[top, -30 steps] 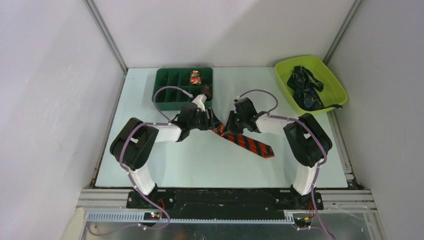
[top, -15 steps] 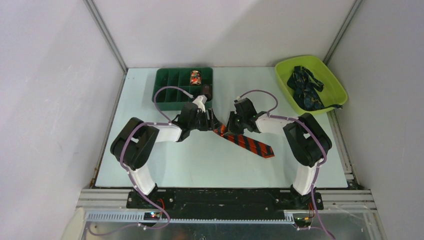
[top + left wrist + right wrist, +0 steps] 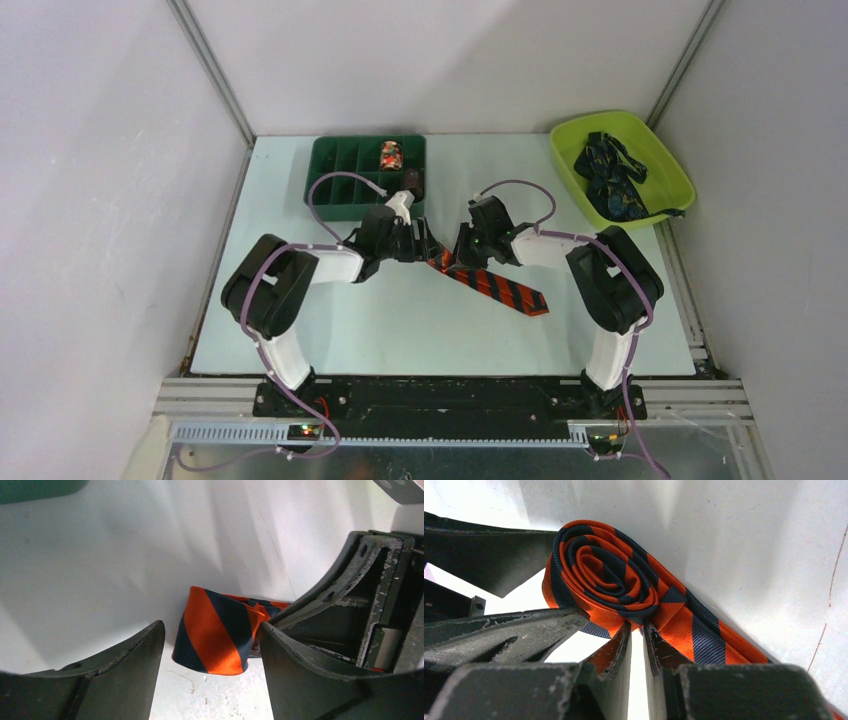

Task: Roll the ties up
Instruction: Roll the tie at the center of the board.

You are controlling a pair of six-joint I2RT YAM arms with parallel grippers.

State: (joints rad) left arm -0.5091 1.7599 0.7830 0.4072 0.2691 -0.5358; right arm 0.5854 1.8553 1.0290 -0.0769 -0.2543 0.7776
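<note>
Red-orange tie [image 3: 500, 288]: I see its flat pointed tail lying near-right on the table [image 3: 330, 330], running far-left into a tight spiral roll of orange and navy stripes mid-table. My right gripper [image 3: 640, 628] is narrowed, tips nipping the fabric at the roll's base. My left gripper [image 3: 211, 628] stands wide, with the roll sitting between its jaws.

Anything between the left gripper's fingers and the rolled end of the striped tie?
Nothing visible. The roll of the striped tie lies bare inside the open left gripper; the right gripper pinches the tie beside it.
</note>
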